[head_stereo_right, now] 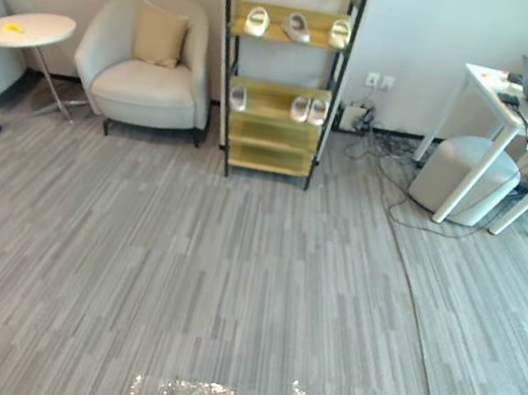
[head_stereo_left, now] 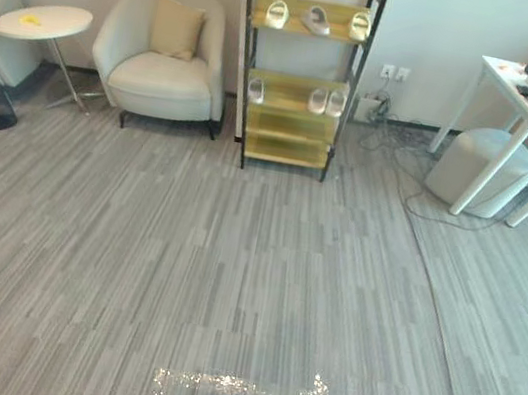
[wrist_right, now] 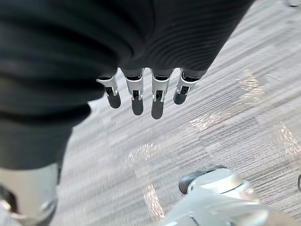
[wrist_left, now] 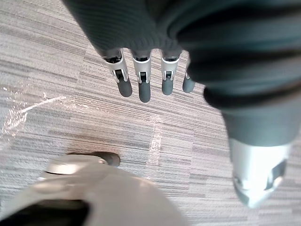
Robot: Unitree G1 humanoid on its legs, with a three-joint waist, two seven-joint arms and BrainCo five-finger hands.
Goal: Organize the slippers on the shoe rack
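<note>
Straight-fingered, empty left hand [wrist_left: 141, 80] and right hand [wrist_right: 137, 96] hang over grey striped carpet [head_stereo_left: 229, 283]; pale slippers [head_stereo_left: 316, 20] sit on far black-framed wooden shoe rack [head_stereo_left: 282, 150].

left hand [wrist_left: 141, 70] relaxed, above striped carpet [wrist_left: 56, 75]

Bright, even room light; speckled glare on the carpet [head_stereo_left: 229, 283]

Left hand [wrist_left: 136, 33], dark ribbed cover, silver dark-tipped fingers [wrist_left: 142, 80]
</note>
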